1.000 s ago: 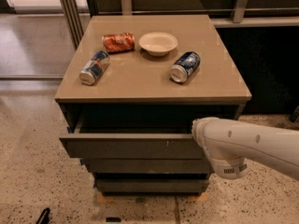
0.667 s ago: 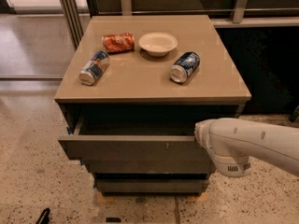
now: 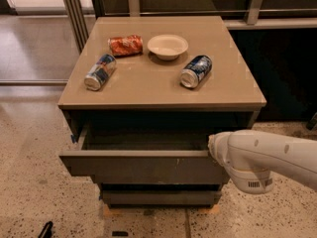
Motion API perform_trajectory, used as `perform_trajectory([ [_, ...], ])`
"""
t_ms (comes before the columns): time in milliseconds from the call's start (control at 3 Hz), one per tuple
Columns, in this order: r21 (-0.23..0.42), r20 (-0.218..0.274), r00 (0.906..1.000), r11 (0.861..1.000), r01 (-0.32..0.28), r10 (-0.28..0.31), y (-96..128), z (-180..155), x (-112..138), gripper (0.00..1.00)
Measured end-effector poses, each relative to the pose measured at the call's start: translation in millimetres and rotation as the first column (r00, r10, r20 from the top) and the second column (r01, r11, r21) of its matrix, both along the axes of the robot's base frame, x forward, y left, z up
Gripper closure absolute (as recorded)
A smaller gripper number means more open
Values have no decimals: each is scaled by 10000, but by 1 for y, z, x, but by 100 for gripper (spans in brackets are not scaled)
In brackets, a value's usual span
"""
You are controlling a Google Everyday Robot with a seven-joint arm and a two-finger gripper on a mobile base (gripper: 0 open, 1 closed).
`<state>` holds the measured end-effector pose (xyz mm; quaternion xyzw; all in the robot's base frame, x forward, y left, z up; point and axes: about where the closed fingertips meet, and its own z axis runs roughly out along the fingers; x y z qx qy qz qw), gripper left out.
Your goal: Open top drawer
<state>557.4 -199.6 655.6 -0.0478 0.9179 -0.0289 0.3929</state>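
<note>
Camera view: flat, dark grey-brown top drawer (image 3: pixel 143 165) (faintly scratched) stands pulled out; the rounded white end effector (image 3: pixel 214 149) meets its right top edge, grip impossible to tell

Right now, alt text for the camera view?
Top drawer partly pulled out of a low cabinet, the white arm's gripper at its right end. On top lie a bowl, an orange can and two blue cans, all cans on their sides.
</note>
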Motion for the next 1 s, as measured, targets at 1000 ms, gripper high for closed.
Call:
perform_trajectory([
  [1000, 497, -105, 9999, 9987, -123, 129, -6, 4, -40, 100],
])
